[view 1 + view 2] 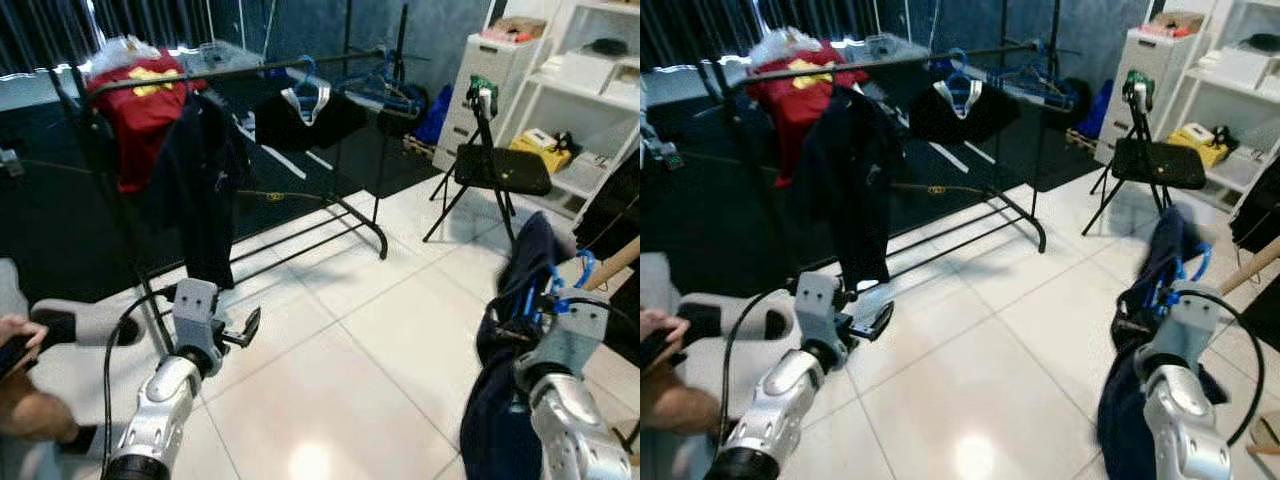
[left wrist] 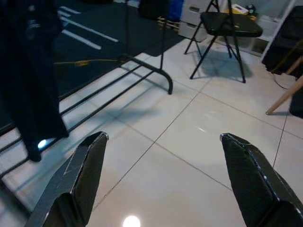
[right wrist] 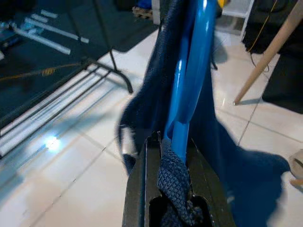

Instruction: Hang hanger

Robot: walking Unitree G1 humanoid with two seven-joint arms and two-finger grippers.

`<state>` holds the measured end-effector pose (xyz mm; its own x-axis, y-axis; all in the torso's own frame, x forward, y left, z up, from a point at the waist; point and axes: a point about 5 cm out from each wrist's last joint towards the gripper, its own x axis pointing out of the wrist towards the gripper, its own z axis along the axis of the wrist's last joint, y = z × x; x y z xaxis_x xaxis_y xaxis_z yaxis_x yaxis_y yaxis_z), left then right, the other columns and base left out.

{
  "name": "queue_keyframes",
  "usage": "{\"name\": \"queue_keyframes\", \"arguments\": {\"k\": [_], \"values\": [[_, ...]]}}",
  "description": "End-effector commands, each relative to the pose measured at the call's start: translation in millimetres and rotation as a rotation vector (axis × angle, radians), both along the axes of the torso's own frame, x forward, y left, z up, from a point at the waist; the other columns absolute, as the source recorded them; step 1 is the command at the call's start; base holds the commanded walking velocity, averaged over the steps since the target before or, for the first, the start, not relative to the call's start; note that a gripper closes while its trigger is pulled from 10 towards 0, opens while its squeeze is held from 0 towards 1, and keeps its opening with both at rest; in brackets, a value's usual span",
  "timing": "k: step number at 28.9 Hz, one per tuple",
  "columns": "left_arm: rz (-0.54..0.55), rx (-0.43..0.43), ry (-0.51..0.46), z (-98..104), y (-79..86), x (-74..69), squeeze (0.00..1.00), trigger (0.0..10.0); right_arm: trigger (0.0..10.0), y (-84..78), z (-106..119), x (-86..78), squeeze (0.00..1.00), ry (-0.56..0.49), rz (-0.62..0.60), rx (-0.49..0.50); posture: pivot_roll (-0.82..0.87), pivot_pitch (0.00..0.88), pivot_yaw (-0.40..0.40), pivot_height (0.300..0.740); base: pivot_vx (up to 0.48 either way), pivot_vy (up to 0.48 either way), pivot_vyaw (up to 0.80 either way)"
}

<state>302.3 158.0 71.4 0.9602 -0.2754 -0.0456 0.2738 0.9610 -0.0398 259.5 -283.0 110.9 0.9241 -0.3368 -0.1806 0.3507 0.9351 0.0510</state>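
My right gripper (image 3: 171, 142) is shut on a blue plastic hanger (image 3: 191, 71) that carries a dark navy garment (image 1: 500, 400); the garment drapes down beside my right arm at the lower right. The hanger's blue hook (image 1: 583, 268) sticks up beside the garment. A black clothes rack (image 1: 230, 70) stands ahead on the left, in front of a red shirt (image 1: 140, 105), holding a dark garment (image 1: 205, 180) and blue hangers (image 1: 310, 90). My left gripper (image 2: 161, 142) is open over the white floor tiles, low at the left, short of the rack's base.
A black folding chair (image 1: 495, 170) stands at the right, before white shelves (image 1: 600, 90). A wooden pole (image 1: 615, 265) leans in at the far right. A person's hand (image 1: 15, 335) and grey-socked foot show at the lower left. Open tile floor lies between me and the rack.
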Motion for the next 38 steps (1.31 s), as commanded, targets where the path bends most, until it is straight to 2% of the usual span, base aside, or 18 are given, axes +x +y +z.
{"name": "queue_keyframes", "arguments": {"k": [1,5,24,31,36,38], "values": [[0.003,0.011,-0.002,0,1.6,0.1,0.0,10.0,10.0,1.5,11,2.7,0.0,-0.058,0.02,-0.01,-0.1,0.0,-0.008,0.74,0.428,0.0,0.79],[0.004,0.01,-0.002,0,1.6,-0.3,0.0,10.0,10.0,1.9,13,2.8,0.0,-0.068,0.031,-0.013,-0.1,0.0,-0.008,0.74,0.428,0.0,0.79],[0.008,0.014,0.01,-5,3.2,-2.8,0.0,10.0,10.0,7.9,12,4.8,0.0,-0.07,0.081,0.038,-0.11,0.0,-0.006,0.74,0.43,0.0,0.0],[0.004,0.013,0.011,-5,2.2,-3.0,0.0,10.0,10.0,7.6,20,6.7,0.0,-0.091,0.126,0.046,-0.11,0.0,-0.006,0.74,0.431,0.0,0.0],[-0.004,0.008,0.006,-4,2.4,-2.6,0.0,10.0,10.0,-1.6,37,11.3,0.0,-0.128,0.153,0.064,-0.11,0.0,-0.004,0.74,0.43,0.0,0.0],[-0.004,0.008,0.006,-4,2.4,-2.6,0.0,10.0,10.0,-1.6,37,11.3,0.0,-0.128,0.153,0.064,-0.11,0.0,-0.004,0.74,0.428,0.0,0.0]]}}
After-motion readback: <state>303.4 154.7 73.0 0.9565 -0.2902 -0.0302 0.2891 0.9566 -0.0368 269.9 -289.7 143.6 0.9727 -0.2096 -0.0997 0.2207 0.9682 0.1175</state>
